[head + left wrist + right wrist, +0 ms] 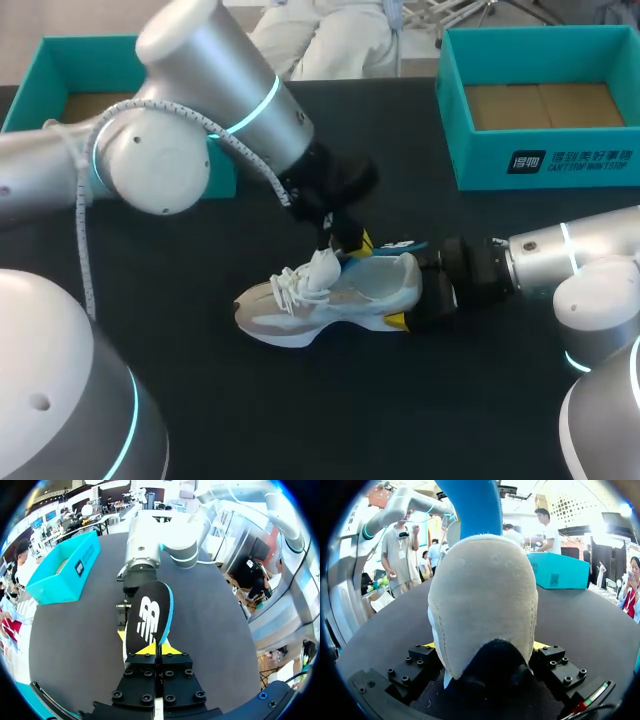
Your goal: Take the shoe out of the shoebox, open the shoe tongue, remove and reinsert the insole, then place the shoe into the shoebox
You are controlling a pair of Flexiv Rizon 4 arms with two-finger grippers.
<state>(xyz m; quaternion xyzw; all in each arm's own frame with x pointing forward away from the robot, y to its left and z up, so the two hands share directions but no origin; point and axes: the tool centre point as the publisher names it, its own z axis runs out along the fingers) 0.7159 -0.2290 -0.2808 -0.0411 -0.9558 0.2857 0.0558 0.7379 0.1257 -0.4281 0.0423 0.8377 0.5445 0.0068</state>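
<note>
A white and beige sneaker (340, 295) stands upright on the black table, toe toward the left. My right gripper (420, 292) holds its heel from the right, one yellow-tipped finger on each side. In the right wrist view the heel (485, 595) fills the space between the fingers (542, 646). My left gripper (350, 240) hangs over the shoe's opening, shut on the insole (398, 245). That insole (150, 620) is black on top with a white logo and blue underneath, and it sticks out ahead of the left gripper (159, 650). Its blue side (475, 505) rises behind the heel.
An open teal shoebox (545, 165) stands at the back right. A second teal box (40, 75) sits at the back left, partly behind my left arm. Bare black table lies in front of the shoe.
</note>
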